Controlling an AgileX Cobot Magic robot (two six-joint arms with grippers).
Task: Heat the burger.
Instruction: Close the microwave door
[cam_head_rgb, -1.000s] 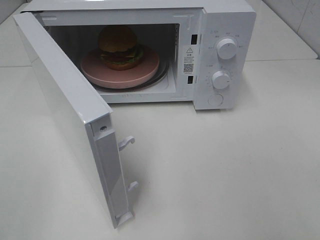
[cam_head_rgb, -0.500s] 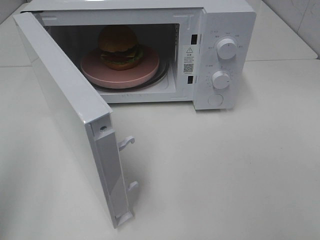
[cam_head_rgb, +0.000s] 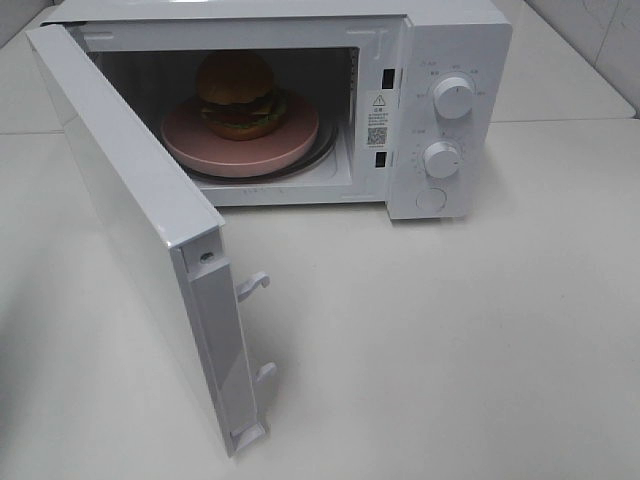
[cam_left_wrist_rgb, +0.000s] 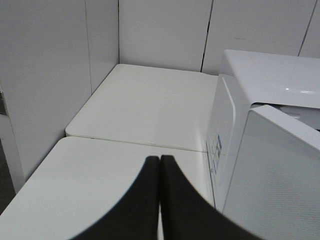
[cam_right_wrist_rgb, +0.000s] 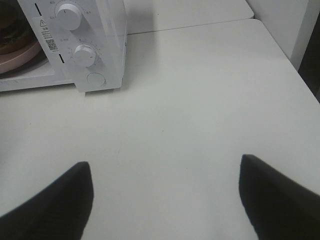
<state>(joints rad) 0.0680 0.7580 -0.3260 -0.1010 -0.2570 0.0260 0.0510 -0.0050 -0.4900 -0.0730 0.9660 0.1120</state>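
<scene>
White tabletop (cam_head_rgb: 450, 330) carries a white microwave (cam_head_rgb: 455, 45) at its far edge, with pale wall panels behind it in the left wrist view. Its door (cam_head_rgb: 130, 220) stands swung wide open toward the near left corner, two latch hooks showing on its free edge. Inside the cavity the burger (cam_head_rgb: 237, 95) sits on a pink plate (cam_head_rgb: 240, 140). Two dials (cam_head_rgb: 454, 99) and a round button line the control panel at the right. Left tool (cam_left_wrist_rgb: 160, 165) has its fingers pressed together, holding nothing, beside the microwave's left side. Right tool (cam_right_wrist_rgb: 165, 170) is spread wide and empty above bare tabletop, near the front right.
</scene>
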